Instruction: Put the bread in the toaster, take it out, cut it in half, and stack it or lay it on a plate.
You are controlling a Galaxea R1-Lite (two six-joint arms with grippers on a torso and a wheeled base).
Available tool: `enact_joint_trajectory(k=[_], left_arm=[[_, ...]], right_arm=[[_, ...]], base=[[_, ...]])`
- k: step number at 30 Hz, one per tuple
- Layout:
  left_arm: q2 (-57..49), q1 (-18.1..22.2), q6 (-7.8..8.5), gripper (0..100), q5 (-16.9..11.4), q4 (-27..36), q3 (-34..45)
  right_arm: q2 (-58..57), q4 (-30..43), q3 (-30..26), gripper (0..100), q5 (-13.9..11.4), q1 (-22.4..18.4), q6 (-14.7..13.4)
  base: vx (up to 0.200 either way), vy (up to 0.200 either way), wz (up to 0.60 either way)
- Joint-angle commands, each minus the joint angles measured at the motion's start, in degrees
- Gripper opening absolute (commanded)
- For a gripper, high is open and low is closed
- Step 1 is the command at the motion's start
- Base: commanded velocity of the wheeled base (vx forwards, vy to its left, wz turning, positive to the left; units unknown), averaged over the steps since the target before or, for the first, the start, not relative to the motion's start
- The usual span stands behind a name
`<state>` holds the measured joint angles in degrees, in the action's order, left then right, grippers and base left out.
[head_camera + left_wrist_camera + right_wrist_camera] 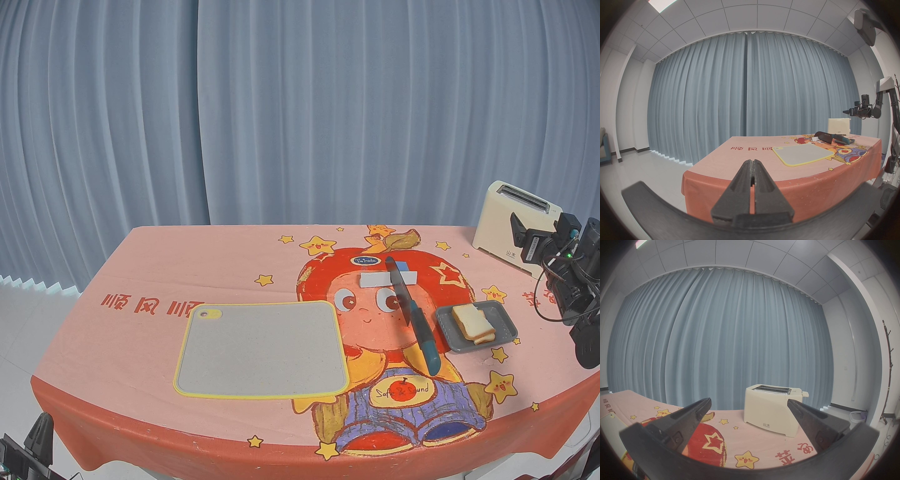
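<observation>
Soft, light bread [473, 322] lies on a grey tray [506, 323] below and left of the right gripper [748, 402], jaws spread empty; likely crushable, so pinch its crust edges gently.

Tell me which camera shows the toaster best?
The right wrist view: the toaster stands close and whole, top slots plain. The head view has it at the far right, partly covered by the right arm. The left wrist view shows it small, far off.
</observation>
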<state>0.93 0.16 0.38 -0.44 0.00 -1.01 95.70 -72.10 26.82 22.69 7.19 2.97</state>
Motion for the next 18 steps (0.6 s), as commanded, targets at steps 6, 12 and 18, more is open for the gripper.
enact_joint_trajectory(k=[6,12,18], left_arm=[[-0.93,0.02,-0.03,0,0.0,0.0,1.01],[-0.93,0.02,-0.03,0,0.0,0.0,1.01],[-0.93,0.02,-0.03,0,0.0,0.0,1.01]], right_arm=[[1.16,-0.24,-1.51,100,-0.01,-0.78,-0.43],[0.46,-0.33,-3.0,100,-0.54,-2.27,-0.16],[-0.77,-0.24,-1.77,100,-2.82,-2.71,-0.07]], base=[[0.0,0.0,0.0],[0.0,0.0,0.0],[0.0,0.0,0.0]])
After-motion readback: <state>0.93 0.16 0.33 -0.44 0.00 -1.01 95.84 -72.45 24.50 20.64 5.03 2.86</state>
